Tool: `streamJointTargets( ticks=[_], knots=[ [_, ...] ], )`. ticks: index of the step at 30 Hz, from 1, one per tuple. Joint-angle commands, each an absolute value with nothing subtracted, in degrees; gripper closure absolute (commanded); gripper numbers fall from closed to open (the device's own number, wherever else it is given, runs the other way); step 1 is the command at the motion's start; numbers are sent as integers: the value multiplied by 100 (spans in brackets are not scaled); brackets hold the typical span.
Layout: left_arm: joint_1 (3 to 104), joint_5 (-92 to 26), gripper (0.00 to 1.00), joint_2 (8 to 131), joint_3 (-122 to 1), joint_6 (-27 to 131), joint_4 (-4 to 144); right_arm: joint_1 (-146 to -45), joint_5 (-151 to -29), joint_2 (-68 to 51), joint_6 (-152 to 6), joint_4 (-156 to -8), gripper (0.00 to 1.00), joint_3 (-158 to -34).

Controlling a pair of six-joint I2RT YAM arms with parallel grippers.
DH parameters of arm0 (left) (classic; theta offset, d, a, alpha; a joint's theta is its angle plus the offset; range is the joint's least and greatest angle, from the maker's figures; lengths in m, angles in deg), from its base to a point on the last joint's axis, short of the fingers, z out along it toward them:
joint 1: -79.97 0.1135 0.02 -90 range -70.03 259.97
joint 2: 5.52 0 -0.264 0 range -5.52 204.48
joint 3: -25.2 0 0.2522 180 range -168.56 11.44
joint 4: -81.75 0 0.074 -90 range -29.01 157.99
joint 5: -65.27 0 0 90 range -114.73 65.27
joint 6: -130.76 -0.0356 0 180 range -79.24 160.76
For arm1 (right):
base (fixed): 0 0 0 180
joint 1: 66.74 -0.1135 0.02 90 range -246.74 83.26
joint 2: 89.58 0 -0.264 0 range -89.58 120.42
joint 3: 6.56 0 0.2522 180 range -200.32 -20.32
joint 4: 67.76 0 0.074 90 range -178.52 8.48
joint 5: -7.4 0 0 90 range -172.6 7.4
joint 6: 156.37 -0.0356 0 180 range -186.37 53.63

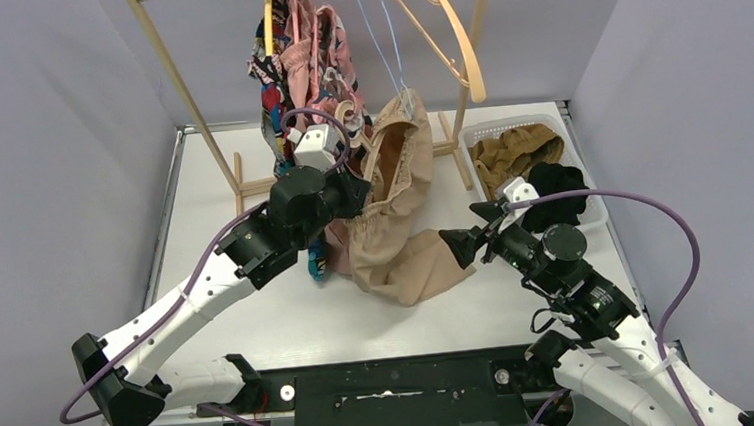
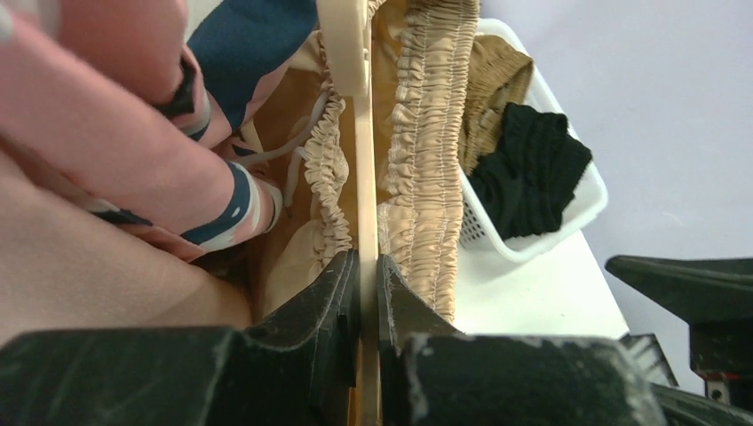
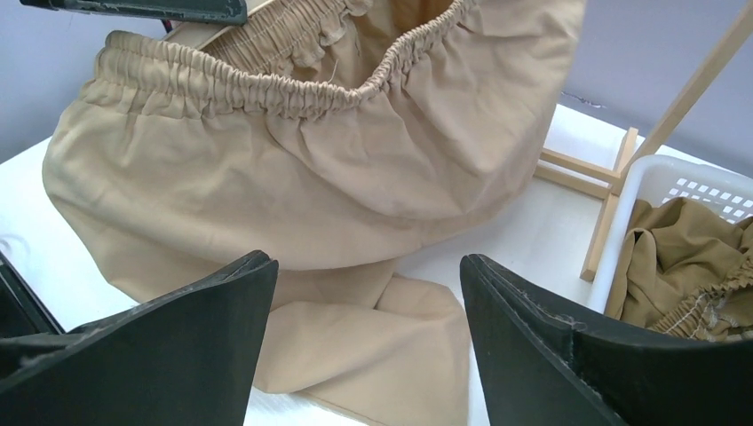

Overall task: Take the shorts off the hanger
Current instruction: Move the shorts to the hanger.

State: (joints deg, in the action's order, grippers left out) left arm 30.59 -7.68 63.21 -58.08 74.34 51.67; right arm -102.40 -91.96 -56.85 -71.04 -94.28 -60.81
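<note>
Beige shorts (image 1: 397,197) hang with the waistband up and the legs slumped on the table. My left gripper (image 1: 362,192) reaches into the waistband. In the left wrist view that gripper (image 2: 368,259) is shut on the flat wooden bar of the hanger (image 2: 364,169), with gathered beige elastic (image 2: 426,133) on both sides. To the right of the shorts' legs, my right gripper (image 1: 464,227) is open. In the right wrist view it (image 3: 364,266) holds nothing, and the beige shorts (image 3: 293,177) lie just beyond its tips.
A white basket (image 1: 507,129) at the back right holds mustard-brown shorts (image 1: 514,153) and black shorts (image 1: 557,185). Pink and comic-print shorts (image 1: 288,69) hang on the wooden rack (image 1: 178,82), beside an empty wooden hanger (image 1: 451,37). The rack's foot (image 3: 613,177) stands by the basket.
</note>
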Motion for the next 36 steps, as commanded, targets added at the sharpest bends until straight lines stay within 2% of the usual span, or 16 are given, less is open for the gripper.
streamJointTargets(
  ticks=[1,4,10,17,26,36],
  knots=[
    [3103,-170,100,6434,-6491,7202,5205,-10216,-9043,-5627,-7252,-8941,23,-6297],
    [3102,-128,100,6396,-6533,7069,5029,-10217,-8947,-5672,-7237,-8961,23,-6248],
    [3105,-1282,100,5943,-6309,6401,5146,-10217,-8836,-5711,-7171,-8883,22,-6133],
    [3122,-1656,100,5564,-6118,5999,5042,-10210,-8772,-5645,-7136,-8785,22,-6067],
    [3145,-3037,100,5763,-6279,4630,3864,-10207,-8908,-5801,-7221,-9001,22,-6189],
    [3154,-3710,100,5839,-5957,4206,3569,-10208,-8635,-5057,-7413,-9268,22,-6523]
  ],
)
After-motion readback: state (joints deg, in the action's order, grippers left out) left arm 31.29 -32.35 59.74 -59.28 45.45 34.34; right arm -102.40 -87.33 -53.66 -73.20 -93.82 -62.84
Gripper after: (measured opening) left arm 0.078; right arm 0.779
